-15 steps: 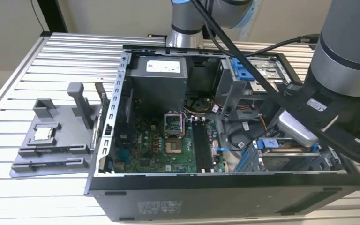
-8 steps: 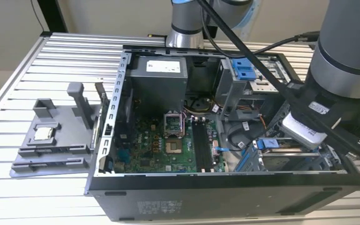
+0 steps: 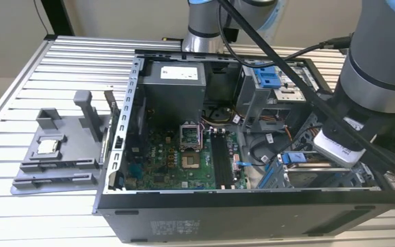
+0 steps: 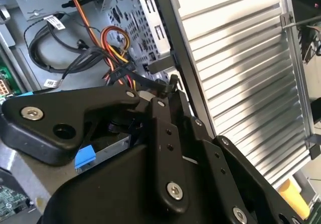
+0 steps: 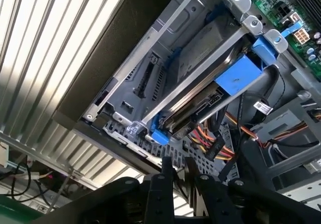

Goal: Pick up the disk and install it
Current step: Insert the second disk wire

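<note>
In the exterior view the big grey arm (image 3: 382, 67) covers part of the right side of the computer case (image 3: 252, 206), and the picture edge cuts the arm off. In the first wrist view metal bars hide part of the disk (image 5: 200, 53). In both wrist views the hand (image 5: 179, 164) is partly cut off.

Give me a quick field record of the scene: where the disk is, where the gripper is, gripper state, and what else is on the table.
disk: seated in the drive cage of the open computer case, blue carrier around it
gripper: above the cage, holding nothing visible
fingers: close together, tips near the cage edge
motherboard: exposed in the case
grey fixture: beside the case, at the exterior view's left, carrying a small silver chip
</note>
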`<state>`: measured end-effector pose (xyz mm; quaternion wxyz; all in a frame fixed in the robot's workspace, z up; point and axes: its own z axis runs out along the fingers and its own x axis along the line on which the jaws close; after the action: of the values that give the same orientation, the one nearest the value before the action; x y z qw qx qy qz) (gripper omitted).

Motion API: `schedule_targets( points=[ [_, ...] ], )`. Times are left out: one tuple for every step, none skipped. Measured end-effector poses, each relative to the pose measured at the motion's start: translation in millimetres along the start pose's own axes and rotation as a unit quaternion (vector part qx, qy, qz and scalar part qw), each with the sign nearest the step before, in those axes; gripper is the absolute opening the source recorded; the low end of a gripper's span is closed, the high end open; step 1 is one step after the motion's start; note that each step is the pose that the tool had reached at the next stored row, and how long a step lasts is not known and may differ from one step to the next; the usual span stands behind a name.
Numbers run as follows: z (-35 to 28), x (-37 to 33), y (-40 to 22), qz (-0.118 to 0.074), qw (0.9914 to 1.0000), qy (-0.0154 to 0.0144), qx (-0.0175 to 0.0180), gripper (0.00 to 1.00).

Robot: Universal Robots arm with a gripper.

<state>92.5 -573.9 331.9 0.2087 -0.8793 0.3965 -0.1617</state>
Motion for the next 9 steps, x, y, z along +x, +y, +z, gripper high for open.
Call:
schedule_targets(
  points=[
    [0.1, -0.1, 0.1, -0.001, 1.0, -0.0009, 0.0002, 1.0],
    [0.1, -0.1, 0.1, -0.002, 1.0, -0.001, 0.0003, 1.0],
    [0.1, -0.1, 0.1, -0.002, 1.0, -0.0011, 0.0003, 1.0],
    [0.2, 0.0, 0.0, -0.002, 1.0, -0.0012, 0.0003, 1.0],
    [0.2, 0.0, 0.1, -0.002, 1.0, -0.0012, 0.0003, 1.0],
    [0.2, 0.0, 0.1, -0.002, 1.0, -0.0012, 0.0003, 1.0],
    [0.2, 0.0, 0.1, -0.002, 1.0, -0.0012, 0.0003, 1.0],
    [0.2, 0.0, 0.1, -0.002, 1.0, -0.0012, 0.0003, 0.0],
    [0.2, 0.0, 0.1, -0.002, 1.0, -0.0012, 0.0003, 0.0]
  ],
)
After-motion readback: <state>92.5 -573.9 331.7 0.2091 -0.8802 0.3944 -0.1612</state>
